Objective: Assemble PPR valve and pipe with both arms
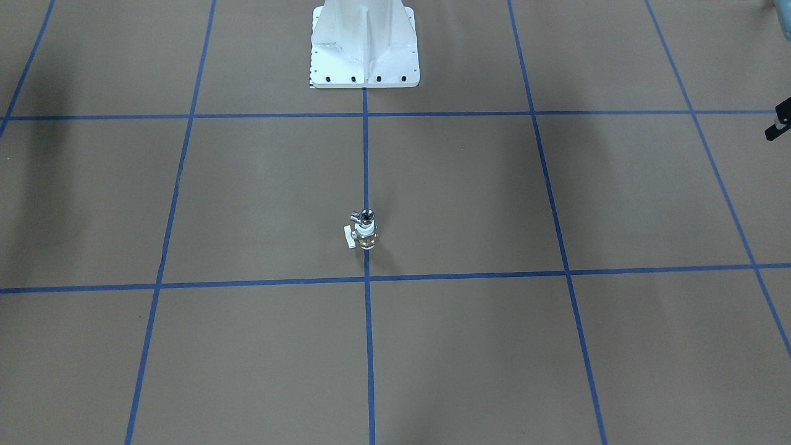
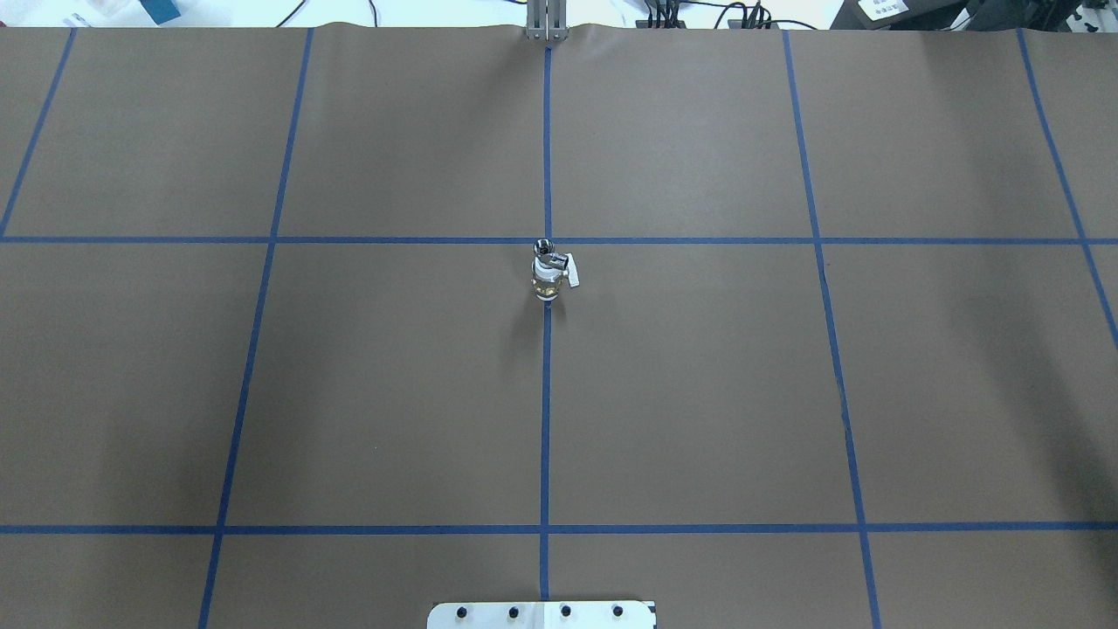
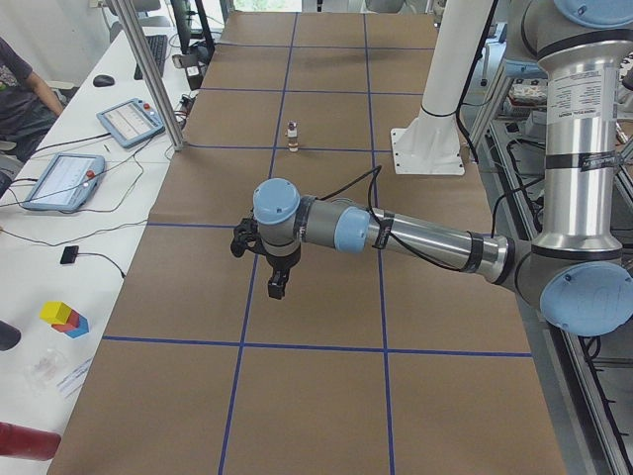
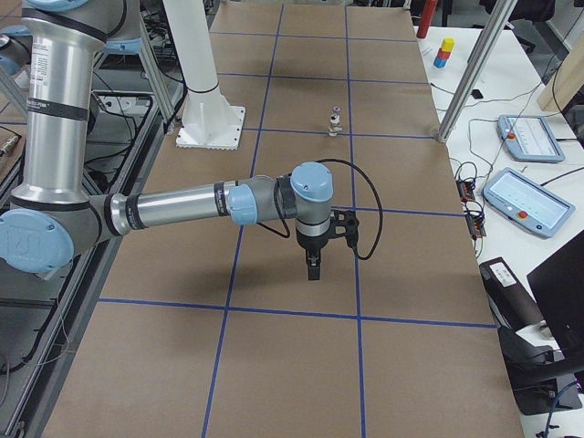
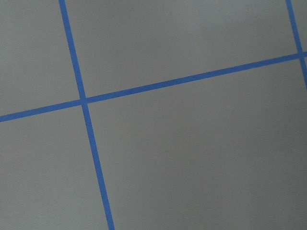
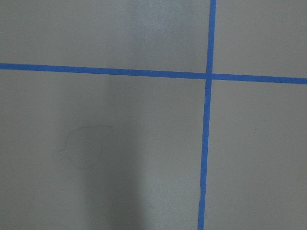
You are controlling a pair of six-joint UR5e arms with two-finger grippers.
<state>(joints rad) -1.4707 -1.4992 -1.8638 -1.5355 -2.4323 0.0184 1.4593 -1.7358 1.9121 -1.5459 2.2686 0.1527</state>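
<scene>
Pipe (image 2: 543,250) sits atop the upright PPR valve (image 2: 547,279), long axis vertical, at the overhead view's centre. Left gripper (image 3: 276,288) and right gripper (image 4: 313,266) hang well apart from it, seemingly equally far; released or clenched, I cannot tell.

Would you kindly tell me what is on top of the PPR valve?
The pipe sits on the white end of the PPR valve. How deep it seats is covered.
</scene>
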